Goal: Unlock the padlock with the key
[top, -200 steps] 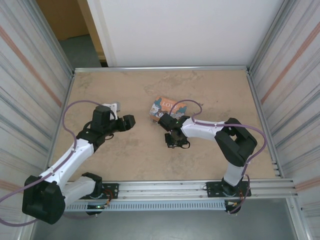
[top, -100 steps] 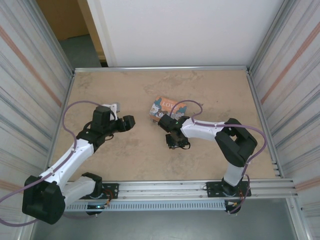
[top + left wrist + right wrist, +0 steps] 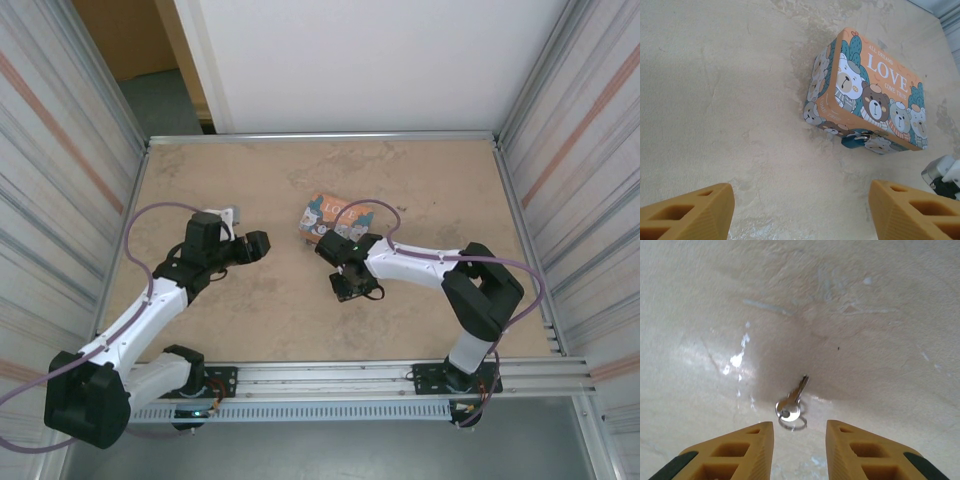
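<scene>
A small silver key [image 3: 794,401] on a wire ring lies flat on the table, just ahead of my right gripper [image 3: 800,440]. That gripper points down at it, open, with nothing between the orange fingers [image 3: 742,450]. From above, the right gripper [image 3: 351,283] sits in front of an orange bear-print tin [image 3: 335,216]. A blue padlock [image 3: 860,140] hangs at the tin's [image 3: 870,95] front edge. My left gripper [image 3: 252,246] hovers to the left of the tin, open and empty, its fingertips [image 3: 687,212] wide apart.
Corrugated metal walls [image 3: 60,190] close in the left and right sides of the table [image 3: 260,300]. An aluminium rail [image 3: 380,375] runs along the near edge. Bare tabletop lies between the two grippers and behind the tin.
My right gripper has shifted slightly to the left and has risen a little. The left arm has not moved.
</scene>
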